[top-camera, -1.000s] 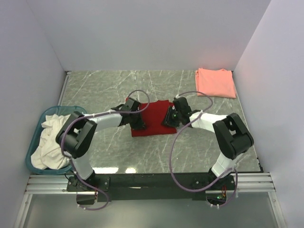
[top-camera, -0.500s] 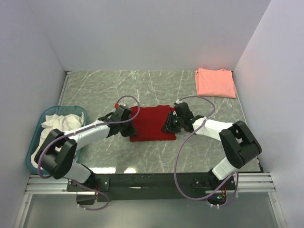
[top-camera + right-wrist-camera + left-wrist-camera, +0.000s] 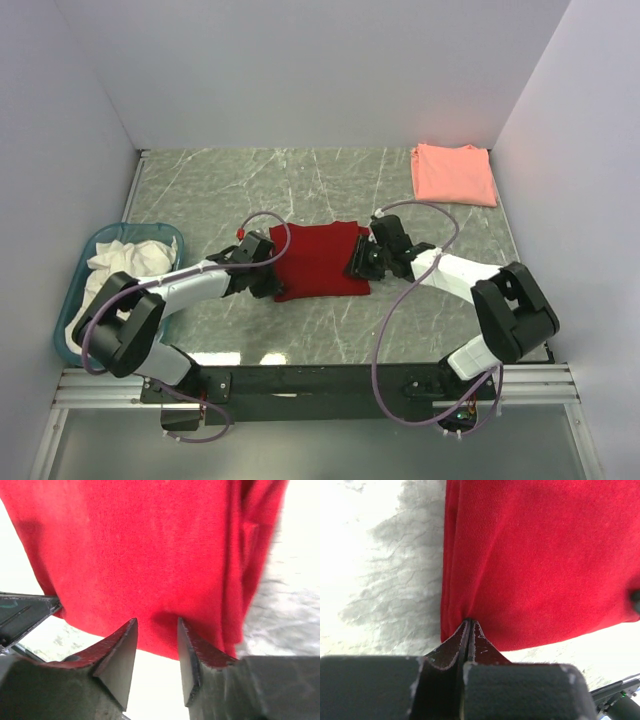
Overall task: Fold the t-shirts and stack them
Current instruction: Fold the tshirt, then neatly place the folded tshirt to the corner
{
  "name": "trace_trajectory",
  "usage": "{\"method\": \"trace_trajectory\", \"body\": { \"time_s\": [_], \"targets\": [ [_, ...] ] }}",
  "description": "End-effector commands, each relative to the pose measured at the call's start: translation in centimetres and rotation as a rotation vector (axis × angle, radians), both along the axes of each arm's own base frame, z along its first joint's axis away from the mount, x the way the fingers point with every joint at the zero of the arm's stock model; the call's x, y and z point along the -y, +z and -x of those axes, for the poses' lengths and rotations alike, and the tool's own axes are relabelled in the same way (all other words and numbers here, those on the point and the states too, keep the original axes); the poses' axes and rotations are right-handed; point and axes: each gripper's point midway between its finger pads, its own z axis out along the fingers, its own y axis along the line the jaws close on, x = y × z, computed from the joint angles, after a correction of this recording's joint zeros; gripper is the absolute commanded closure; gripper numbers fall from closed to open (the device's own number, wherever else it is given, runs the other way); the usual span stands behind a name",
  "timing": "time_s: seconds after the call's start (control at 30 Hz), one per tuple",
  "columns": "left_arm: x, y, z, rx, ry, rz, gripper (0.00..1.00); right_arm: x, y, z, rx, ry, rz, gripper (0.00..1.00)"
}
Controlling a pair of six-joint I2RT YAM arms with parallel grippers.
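- Sitting far left, the teal plastic basket (image 3: 135, 229) of crumpled white cloth (image 3: 105, 300) is out of play.
- The left claw (image 3: 266, 284) (image 3: 469, 624) is pressed together on the left edge of the deep red cloth t-shirt (image 3: 320, 262) (image 3: 540, 555) (image 3: 135, 545). The shirt lies folded on the grey marbled surface (image 3: 200, 190), its long axis running from claw to claw.
- The right claw (image 3: 364, 264) (image 3: 156, 625) stands apart at the shirt's right edge, gripping nothing.
- The salmon-pink folded t-shirt (image 3: 455, 175) lies at the far right corner, nearer the right arm.
- Since a second ago, both arms have drawn back, the red shirt has settled flat, and the right claw has begun parting.
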Motion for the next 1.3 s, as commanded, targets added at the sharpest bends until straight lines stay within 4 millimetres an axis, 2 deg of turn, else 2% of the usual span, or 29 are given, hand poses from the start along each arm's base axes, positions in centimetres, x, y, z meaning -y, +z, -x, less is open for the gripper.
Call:
{"method": "trace_trajectory", "body": {
  "time_s": [0.0, 0.07, 0.1, 0.13, 0.2, 0.23, 0.43, 0.53, 0.7, 0.9, 1.03, 1.27],
  "targets": [
    [-0.9, 1.4, -0.3, 0.019, -0.006, -0.057, 0.98, 1.8, 3.1, -2.2, 0.093, -0.049, 0.028, 0.53],
    [-0.6, 3.0, -1.0, 0.055, -0.013, -0.048, 0.97, 2.6, 4.4, -3.5, 0.121, -0.057, 0.007, 0.49],
    [-0.7, 3.2, -0.9, 0.054, -0.014, -0.052, 0.97, 3.9, 4.7, -4.5, 0.128, -0.093, 0.005, 0.48],
    [-0.5, 3.9, -1.1, 0.070, -0.020, -0.045, 0.96, 4.5, 5.3, -5.5, 0.154, -0.094, 0.014, 0.45],
    [-0.5, 4.3, -1.1, 0.074, -0.023, -0.044, 0.96, 5.4, 5.5, -6.6, 0.156, -0.095, 0.033, 0.40],
    [-0.5, 4.7, -1.2, 0.078, -0.025, -0.041, 0.96, 5.9, 5.5, -7.8, 0.165, -0.086, 0.051, 0.39],
    [-0.3, 7.0, -1.5, 0.120, -0.038, -0.023, 0.96, 5.8, 3.7, -10.6, 0.121, -0.043, 0.080, 0.38],
    [-0.4, 8.0, -1.7, 0.142, -0.042, -0.029, 0.95, 5.3, 3.1, -11.2, 0.113, -0.013, 0.075, 0.37],
    [-0.6, 9.0, -1.7, 0.161, -0.045, -0.029, 0.94, 5.8, 1.5, -10.9, 0.073, -0.013, 0.113, 0.36],
    [-0.5, 8.9, -1.6, 0.163, -0.050, -0.023, 0.94, 3.7, 0.2, -9.7, 0.047, 0.057, 0.068, 0.35],
    [-0.7, 8.7, -1.5, 0.161, -0.052, -0.028, 0.94, 3.2, -0.7, -9.0, 0.022, 0.059, 0.057, 0.34],
    [-0.9, 8.7, -1.4, 0.165, -0.051, -0.029, 0.95, 3.9, -2.3, -8.5, -0.001, 0.035, 0.220, 0.34]
  ]
}}
